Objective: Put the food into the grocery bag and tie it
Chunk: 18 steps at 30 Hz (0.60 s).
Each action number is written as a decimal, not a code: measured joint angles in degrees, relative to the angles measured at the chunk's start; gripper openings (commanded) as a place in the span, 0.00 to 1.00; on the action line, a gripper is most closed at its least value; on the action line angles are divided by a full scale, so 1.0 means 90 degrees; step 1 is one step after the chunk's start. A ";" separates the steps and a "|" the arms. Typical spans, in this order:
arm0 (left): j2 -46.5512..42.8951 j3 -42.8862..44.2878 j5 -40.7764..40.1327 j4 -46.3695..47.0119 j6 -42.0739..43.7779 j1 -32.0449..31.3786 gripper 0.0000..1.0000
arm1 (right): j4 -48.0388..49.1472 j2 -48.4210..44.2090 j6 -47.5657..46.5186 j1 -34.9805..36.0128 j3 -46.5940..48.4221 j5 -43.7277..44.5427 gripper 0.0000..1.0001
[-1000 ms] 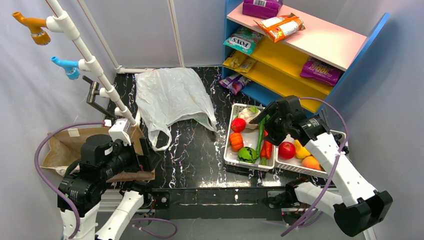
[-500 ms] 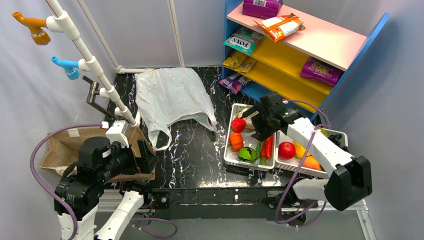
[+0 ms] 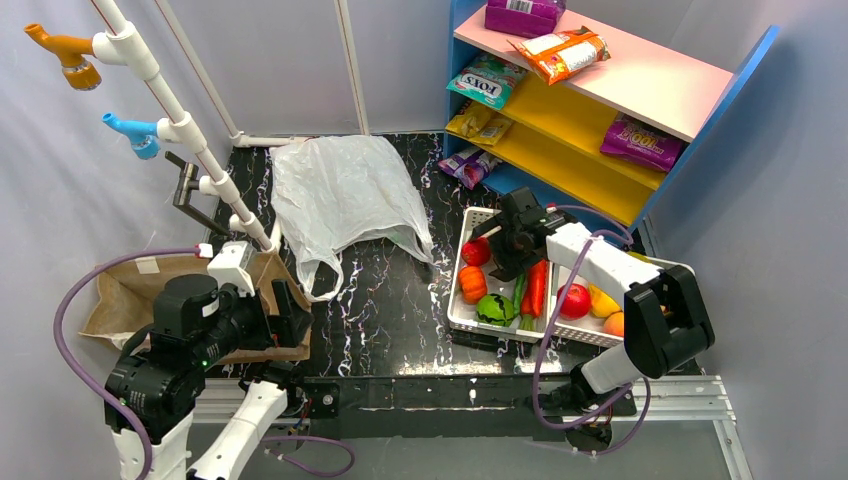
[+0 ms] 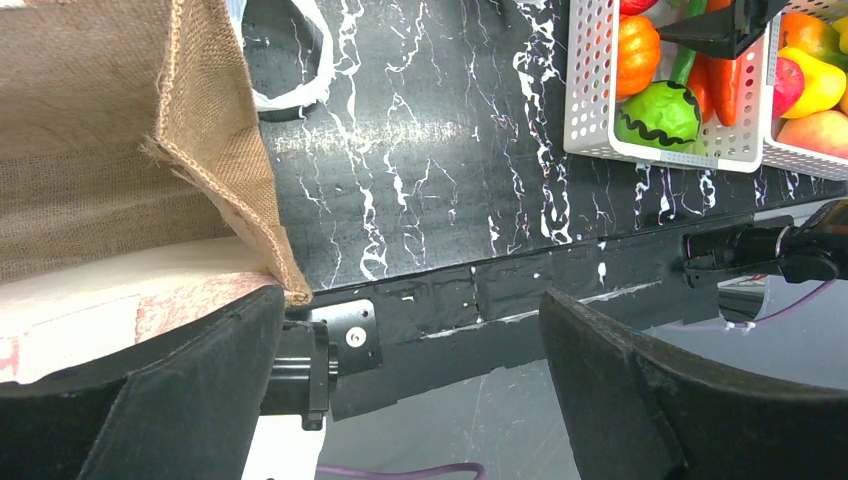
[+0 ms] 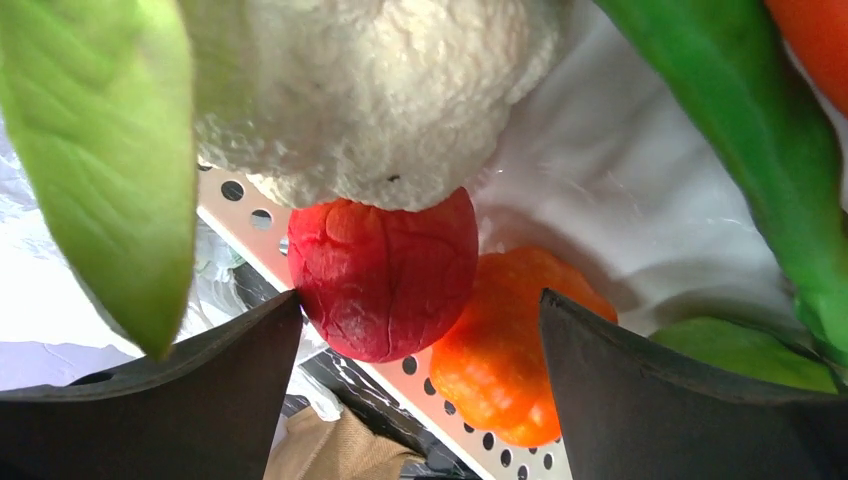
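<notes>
Tomato (image 5: 385, 275), just ahead, right claw (image 5: 418, 300) spread

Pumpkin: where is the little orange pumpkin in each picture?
Top external: the pumpkin is right of the middle, in the white basket, just below the tomato.
Left wrist: near the top right corner, inside the basket.
Right wrist: low in the middle, right of the tomato.
Shared landmark: the basket, whose holed rim shows in all three views.
</notes>
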 measured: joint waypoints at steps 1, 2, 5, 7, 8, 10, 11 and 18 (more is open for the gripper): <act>0.0005 0.0010 -0.0007 0.0000 0.0000 0.0000 0.99 | 0.0053 0.0041 -0.0007 0.0002 0.0000 -0.0002 0.90; 0.0007 0.0022 -0.0017 -0.0002 0.0000 0.0000 0.99 | 0.0109 0.0085 -0.0015 0.0002 0.0002 -0.0010 0.88; 0.0029 0.0046 -0.0027 -0.0015 0.0000 0.0000 1.00 | 0.0182 0.0206 -0.0102 0.0002 0.0080 -0.0002 0.79; 0.0051 0.0046 -0.0034 -0.0017 0.0007 0.0000 0.99 | 0.0194 0.0308 -0.0153 0.0002 0.0185 0.0005 0.68; 0.0066 0.0046 -0.0036 -0.0017 0.0012 0.0000 1.00 | 0.0199 0.0350 -0.0199 0.0002 0.0228 0.0007 0.62; 0.0117 0.0046 -0.0036 -0.0017 0.0022 0.0000 0.99 | 0.0206 0.0432 -0.0284 0.0002 0.0308 0.0007 0.52; 0.0143 0.0046 -0.0039 -0.0015 0.0022 0.0000 0.99 | 0.0199 0.0459 -0.0316 0.0002 0.0338 0.0007 0.48; 0.0401 0.0046 -0.0039 0.0126 0.0068 0.0000 1.00 | -0.0194 0.0515 -0.0799 0.0002 0.0741 0.0010 0.40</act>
